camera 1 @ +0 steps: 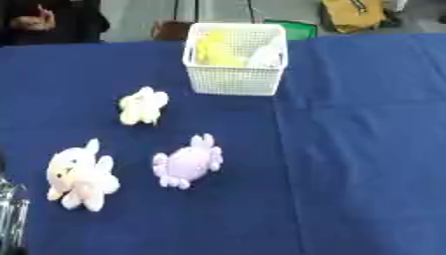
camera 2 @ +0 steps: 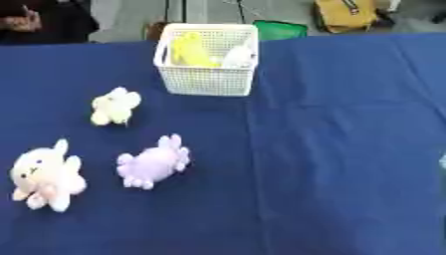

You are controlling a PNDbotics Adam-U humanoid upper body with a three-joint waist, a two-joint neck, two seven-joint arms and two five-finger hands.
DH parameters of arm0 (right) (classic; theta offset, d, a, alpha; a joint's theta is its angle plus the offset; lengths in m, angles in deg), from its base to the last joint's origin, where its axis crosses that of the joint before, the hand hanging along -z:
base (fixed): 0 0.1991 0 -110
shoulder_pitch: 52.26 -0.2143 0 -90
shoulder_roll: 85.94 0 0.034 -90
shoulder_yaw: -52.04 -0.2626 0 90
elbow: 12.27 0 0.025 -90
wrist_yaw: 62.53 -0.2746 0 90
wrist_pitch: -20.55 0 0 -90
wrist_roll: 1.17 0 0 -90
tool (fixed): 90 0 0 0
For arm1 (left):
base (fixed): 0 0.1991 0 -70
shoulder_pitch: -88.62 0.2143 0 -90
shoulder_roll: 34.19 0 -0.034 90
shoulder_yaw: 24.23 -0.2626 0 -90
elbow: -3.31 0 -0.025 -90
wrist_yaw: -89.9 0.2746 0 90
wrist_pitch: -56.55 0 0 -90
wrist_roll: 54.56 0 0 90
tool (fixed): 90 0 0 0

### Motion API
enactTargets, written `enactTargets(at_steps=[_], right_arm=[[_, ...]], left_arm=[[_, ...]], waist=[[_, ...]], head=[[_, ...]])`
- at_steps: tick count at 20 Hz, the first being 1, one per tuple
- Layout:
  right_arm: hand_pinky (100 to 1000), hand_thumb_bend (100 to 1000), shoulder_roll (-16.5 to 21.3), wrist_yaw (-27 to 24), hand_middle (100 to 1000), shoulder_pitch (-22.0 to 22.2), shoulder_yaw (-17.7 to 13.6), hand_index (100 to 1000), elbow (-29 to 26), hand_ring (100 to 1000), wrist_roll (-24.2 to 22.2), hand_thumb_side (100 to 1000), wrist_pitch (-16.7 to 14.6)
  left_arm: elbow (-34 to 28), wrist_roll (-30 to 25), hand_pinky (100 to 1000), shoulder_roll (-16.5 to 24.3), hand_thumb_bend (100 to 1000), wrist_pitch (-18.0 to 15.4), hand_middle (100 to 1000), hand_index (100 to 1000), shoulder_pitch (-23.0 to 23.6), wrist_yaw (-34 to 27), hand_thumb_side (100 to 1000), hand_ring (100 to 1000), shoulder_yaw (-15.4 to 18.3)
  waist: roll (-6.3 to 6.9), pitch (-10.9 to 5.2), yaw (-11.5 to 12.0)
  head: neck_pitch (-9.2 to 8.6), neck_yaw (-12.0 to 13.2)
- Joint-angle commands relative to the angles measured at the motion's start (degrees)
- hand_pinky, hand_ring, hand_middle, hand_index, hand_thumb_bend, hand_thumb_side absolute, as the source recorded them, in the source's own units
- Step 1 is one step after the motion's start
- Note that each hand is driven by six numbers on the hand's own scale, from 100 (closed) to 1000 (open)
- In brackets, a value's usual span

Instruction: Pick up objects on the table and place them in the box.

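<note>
Plush toys are lying on the left half of the blue surface (camera 1: 366, 149), and only the left eye view is showing the left robot hand (camera 1: 10, 214), a silvery sliver cut off at the near left edge, finger state impossible to tell. Outward are sitting a white-pink toy (camera 1: 80, 177), a purple toy (camera 1: 187, 163) and a pale yellow toy (camera 1: 144, 105), all apart. Farther off, the white box (camera 1: 233, 79) is holding blurred yellow and white shapes. The right half is lying open.
</note>
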Motion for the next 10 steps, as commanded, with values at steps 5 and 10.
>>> enactTargets(at_steps=[5, 10], right_arm=[[744, 100, 0.5, 0.5, 635, -0.3, -0.1, 823, -1.1, 717, 0.6, 985, 0.1], [744, 100, 0.3, 0.4, 632, -0.1, -0.1, 823, -1.1, 713, 0.6, 980, 0.2]], left_arm=[[-1.0, 0.2, 684, 0.3, 100, 0.1, 701, 759, -0.8, 0.2, 602, 729, 0.5], [-1.0, 0.2, 684, 0.3, 100, 0.1, 702, 760, -0.9, 0.2, 601, 730, 0.5]], waist=[[-0.15, -1.29, -0.1], [-0.06, -1.19, 0.0]], head=[[-1.85, 0.3], [-2.26, 0.5]])
